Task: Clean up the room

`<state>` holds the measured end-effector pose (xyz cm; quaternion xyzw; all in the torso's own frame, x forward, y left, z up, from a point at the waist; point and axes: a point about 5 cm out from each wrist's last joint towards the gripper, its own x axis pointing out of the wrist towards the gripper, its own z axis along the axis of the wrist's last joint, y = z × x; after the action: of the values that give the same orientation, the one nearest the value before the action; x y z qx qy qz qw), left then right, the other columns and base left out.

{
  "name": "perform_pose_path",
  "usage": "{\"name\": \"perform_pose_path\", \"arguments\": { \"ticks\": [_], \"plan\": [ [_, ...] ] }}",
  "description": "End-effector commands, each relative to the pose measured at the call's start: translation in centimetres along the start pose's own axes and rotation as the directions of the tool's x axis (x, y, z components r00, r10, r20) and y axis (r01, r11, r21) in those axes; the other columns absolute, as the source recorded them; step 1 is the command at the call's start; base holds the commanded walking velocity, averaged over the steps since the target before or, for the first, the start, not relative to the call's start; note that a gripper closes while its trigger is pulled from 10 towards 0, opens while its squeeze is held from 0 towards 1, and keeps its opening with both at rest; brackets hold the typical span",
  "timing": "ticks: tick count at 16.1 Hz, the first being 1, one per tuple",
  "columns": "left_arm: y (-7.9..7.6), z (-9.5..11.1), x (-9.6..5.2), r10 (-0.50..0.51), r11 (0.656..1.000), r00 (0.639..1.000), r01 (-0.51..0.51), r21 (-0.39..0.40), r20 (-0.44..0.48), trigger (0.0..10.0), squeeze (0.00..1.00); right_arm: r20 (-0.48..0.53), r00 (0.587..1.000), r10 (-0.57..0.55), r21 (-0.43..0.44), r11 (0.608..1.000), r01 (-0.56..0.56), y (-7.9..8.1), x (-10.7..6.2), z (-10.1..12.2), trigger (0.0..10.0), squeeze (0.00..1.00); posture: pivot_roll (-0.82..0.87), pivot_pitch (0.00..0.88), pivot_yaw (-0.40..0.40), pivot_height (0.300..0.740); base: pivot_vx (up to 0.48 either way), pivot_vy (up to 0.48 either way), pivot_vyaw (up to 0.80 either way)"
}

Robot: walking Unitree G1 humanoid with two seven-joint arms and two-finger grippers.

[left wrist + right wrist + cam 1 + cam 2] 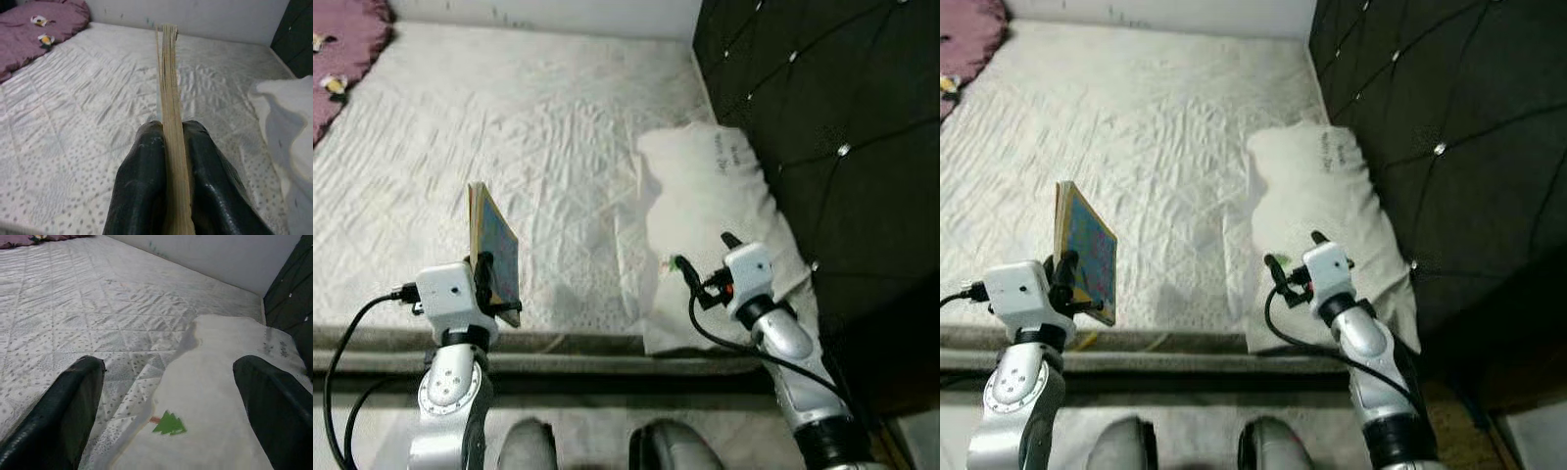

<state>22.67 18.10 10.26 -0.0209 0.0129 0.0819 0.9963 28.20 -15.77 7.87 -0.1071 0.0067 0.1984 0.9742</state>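
Observation:
My left gripper (489,279) is shut on a thin book (495,247) with a blue and orange cover, held upright on edge above the near edge of the bed. In the left wrist view the book's page edge (170,112) stands clamped between the two black fingers (142,186). My right gripper (703,259) stands open over the near end of a white pillow (710,196), with nothing between its fingers (68,411). A small green tree print (169,423) marks the pillow just under that gripper.
The white quilted mattress (509,127) stretches ahead to a white wall. A dark tufted headboard (832,127) rises on the right behind the pillow. A purple cushion (342,49) with small flowers lies at the far left. My feet (597,446) stand at the bed's near edge.

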Motion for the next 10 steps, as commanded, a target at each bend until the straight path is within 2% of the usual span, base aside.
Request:
{"name": "perform_pose_path", "arguments": {
  "ticks": [1,3,10],
  "plan": [
    [0.02,1.02,0.06,0.007,1.000,0.999,-0.007,0.002,0.042,10.0,0.00,-0.019,1.000,0.002,0.000,1.000,-0.002,-0.13,-0.09,-0.17,10.0,0.00,0.03,0.129,-0.057,0.638,0.000,0.000,0.00],
    [-0.03,1.33,0.06,-0.008,1.000,0.998,0.007,0.010,0.068,10.0,0.00,-0.015,1.000,0.006,0.002,1.000,-0.006,-0.11,-0.02,-0.13,10.0,0.00,0.03,0.130,-0.061,0.638,0.000,0.000,0.00],
    [0.02,1.42,-0.08,0.008,1.000,0.997,-0.008,0.004,0.073,10.0,0.00,-0.022,1.000,0.021,-0.010,1.000,-0.021,-0.33,0.08,-0.18,10.0,0.00,0.02,0.127,-0.079,0.638,0.000,0.000,0.00]
  ]
}}
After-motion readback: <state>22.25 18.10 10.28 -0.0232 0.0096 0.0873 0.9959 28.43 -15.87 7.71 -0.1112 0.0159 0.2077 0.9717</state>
